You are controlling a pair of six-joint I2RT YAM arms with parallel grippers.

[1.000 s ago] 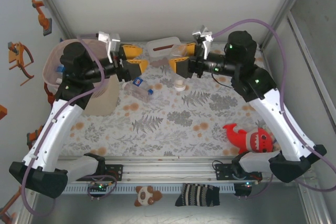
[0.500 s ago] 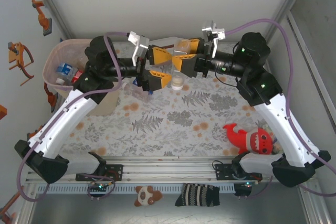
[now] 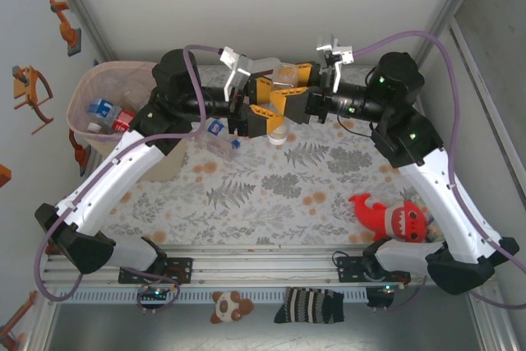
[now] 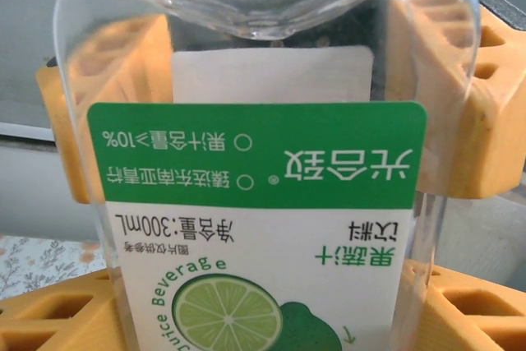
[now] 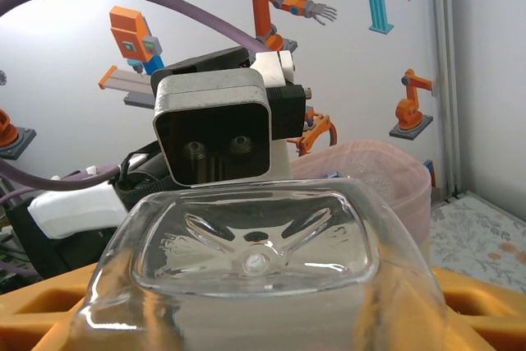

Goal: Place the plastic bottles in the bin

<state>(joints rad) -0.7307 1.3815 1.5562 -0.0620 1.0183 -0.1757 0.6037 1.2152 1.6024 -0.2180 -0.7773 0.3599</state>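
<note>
1 clear lime-label bottle is held aloft, right of the bin. The right gripper is clamped near its base. The left gripper flanks the label; closure cannot be told. Judged light, thin-walled, slippery; mid-body hold advised.

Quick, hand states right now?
Left hand: around the bottle; grip cannot be told.
Right hand: closed on the bottle.
</note>
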